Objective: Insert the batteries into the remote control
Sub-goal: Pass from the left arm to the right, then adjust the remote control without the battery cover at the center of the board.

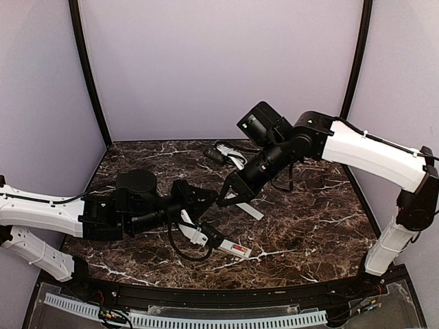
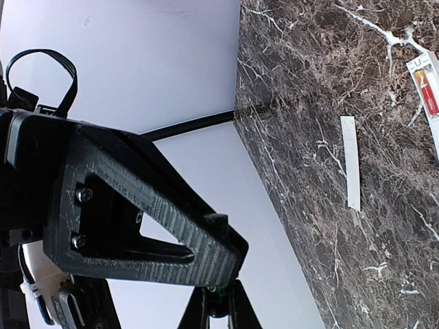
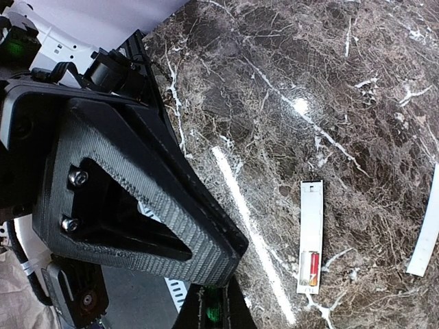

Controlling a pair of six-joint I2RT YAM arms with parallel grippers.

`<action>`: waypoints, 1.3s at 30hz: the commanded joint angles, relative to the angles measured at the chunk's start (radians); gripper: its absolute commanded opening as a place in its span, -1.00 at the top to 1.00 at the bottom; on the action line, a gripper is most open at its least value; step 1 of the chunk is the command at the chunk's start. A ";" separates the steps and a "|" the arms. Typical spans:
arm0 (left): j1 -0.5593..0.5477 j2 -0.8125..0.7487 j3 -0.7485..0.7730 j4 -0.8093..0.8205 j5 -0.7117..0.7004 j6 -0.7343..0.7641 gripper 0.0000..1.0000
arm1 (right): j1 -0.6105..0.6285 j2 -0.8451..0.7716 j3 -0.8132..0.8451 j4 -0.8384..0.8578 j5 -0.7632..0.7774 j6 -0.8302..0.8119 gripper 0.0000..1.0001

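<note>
On the table point(image 1: 309, 226) one remote control point(image 3: 311, 236) is lying, one red battery point(image 3: 312, 266) sitting in its slot, print unreadable; one cover plate point(image 2: 350, 161) is lying nearby; left gripper point(image 1: 211, 197) and right gripper point(image 1: 225, 199) are both pressing closed.

Dark brown marble-patterned table point(image 1: 309, 226), threaded with white veins. A white remote control point(image 3: 311, 219), black at one end, shows a red battery point(image 3: 312, 264) with a yellow tip. A plain white cover plate point(image 3: 425, 229). Two robot arms point(image 1: 374, 154) have white shells, black joints and black cables. The walls point(image 1: 219, 62) are pale lilac-grey, with black corner poles point(image 1: 88, 68).
</note>
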 commanded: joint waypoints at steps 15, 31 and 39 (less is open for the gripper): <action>0.164 -0.136 0.154 -0.307 0.339 -1.128 -0.57 | 0.009 -0.206 -0.214 0.293 0.112 -0.060 1.00; 0.442 0.013 -0.121 -0.002 0.441 -2.134 -0.34 | 0.089 -0.200 -0.788 0.874 0.345 -0.140 1.00; 0.445 0.061 -0.167 0.046 0.357 -2.058 -0.47 | 0.139 -0.051 -0.875 0.999 0.393 -0.127 1.00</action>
